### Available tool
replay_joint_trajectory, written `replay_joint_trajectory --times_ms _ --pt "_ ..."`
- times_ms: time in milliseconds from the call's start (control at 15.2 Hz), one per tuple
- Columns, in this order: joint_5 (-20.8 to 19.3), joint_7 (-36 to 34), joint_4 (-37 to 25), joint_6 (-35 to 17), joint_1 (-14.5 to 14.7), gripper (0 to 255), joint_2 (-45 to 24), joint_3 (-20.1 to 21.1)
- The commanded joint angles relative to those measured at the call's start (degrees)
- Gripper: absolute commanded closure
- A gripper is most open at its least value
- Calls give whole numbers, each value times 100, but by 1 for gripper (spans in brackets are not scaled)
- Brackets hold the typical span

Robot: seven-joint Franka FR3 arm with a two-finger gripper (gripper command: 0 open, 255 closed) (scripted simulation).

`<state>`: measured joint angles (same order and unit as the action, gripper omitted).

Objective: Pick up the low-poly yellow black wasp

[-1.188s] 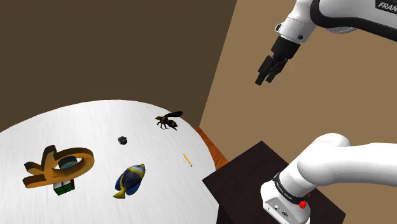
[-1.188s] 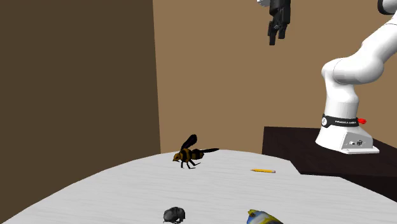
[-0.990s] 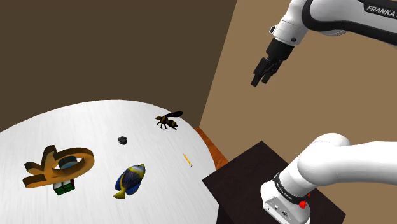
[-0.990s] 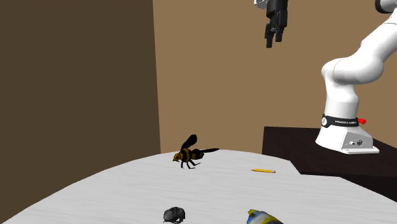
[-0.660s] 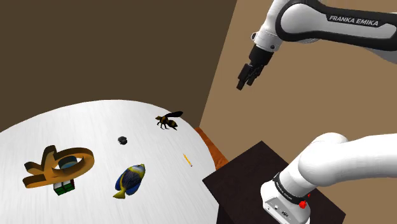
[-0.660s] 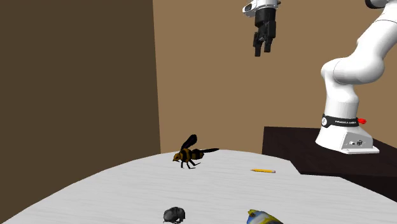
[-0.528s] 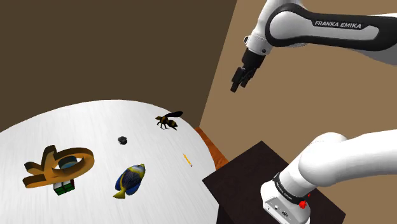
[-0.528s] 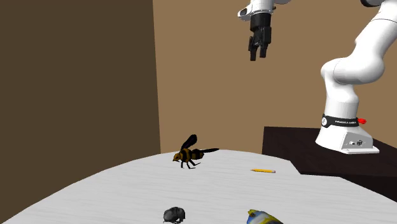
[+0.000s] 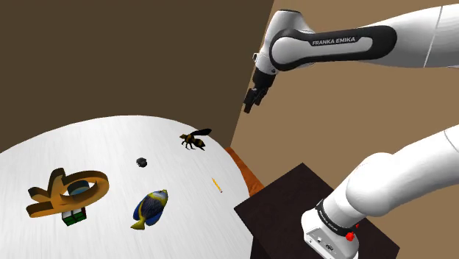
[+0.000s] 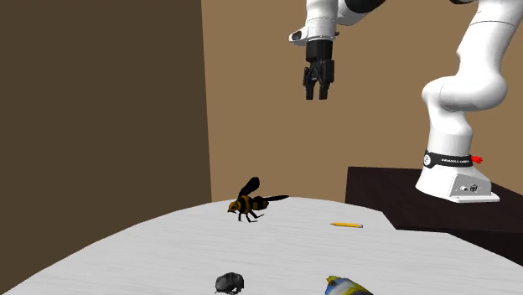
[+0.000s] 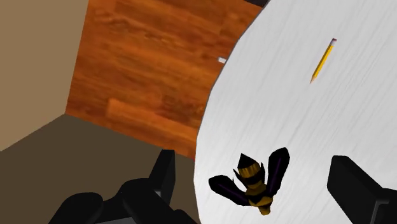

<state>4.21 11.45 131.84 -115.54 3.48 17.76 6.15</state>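
Swung nearer, black claw (image 10: 316, 94), jaws apart, hangs above angular yellow-striped wasp (image 10: 247, 204).

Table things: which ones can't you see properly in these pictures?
Fish: second exterior view, cut off by the bottom edge.
Green box: shoulder view, partly covered by the orange figure.
Dark lump: shoulder view, too small to tell what it is.
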Motion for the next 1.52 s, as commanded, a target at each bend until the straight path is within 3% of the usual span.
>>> replay_joint_trajectory --times_ms 0,726,1452 --pt "-76 19 -159 -314 51 0 -469 98" --pt "-835 49 -1463 -1297 327 0 -2822 395" --pt "-1707 96 -3563 -1490 907 0 -5233 364"
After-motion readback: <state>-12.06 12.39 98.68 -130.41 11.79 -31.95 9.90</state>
